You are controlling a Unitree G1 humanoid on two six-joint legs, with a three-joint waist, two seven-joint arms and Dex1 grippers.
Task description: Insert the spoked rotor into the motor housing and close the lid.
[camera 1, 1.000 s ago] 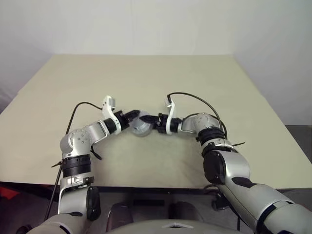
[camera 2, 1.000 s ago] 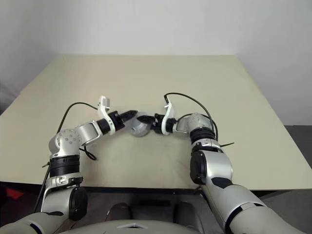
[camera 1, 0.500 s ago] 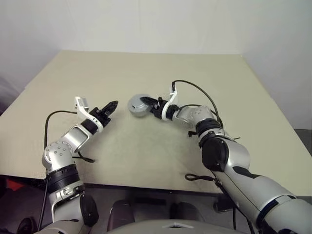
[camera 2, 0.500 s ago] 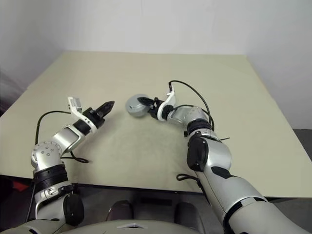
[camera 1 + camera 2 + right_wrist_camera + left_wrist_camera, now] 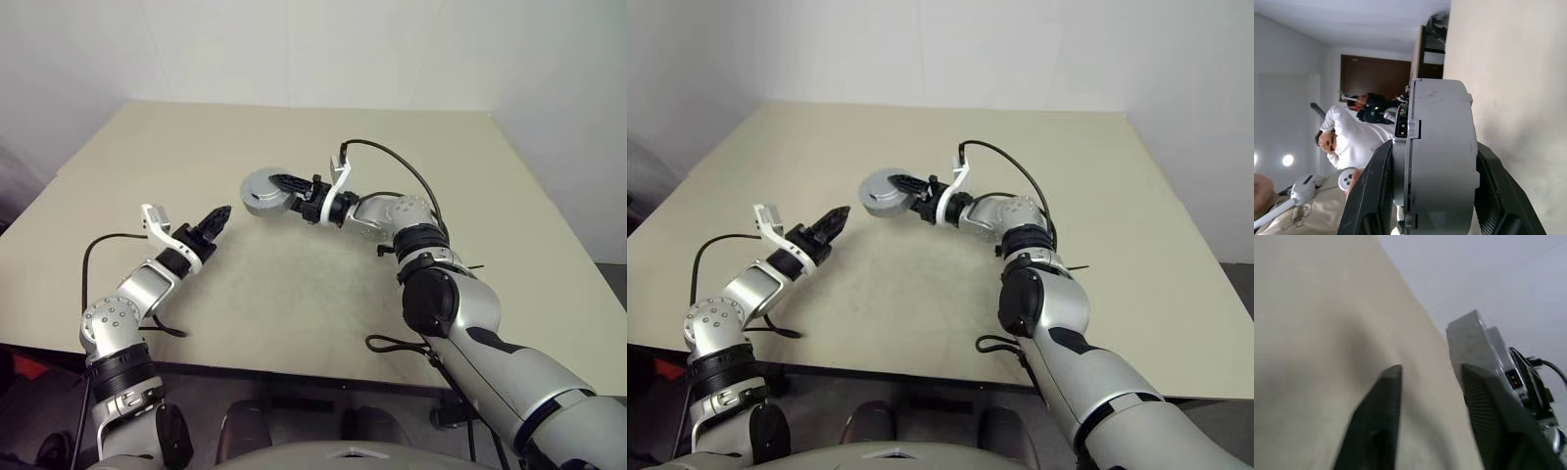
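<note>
While my right gripper (image 5: 284,186) clamps the closed motor housing (image 5: 261,192) above the table (image 5: 411,147) near centre, my left gripper (image 5: 217,219), at eight o'clock, stands open, empty.

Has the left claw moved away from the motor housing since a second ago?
Yes. The left claw has let go and pulled back leftward over the table; the motor housing sits in the right claw.
</note>
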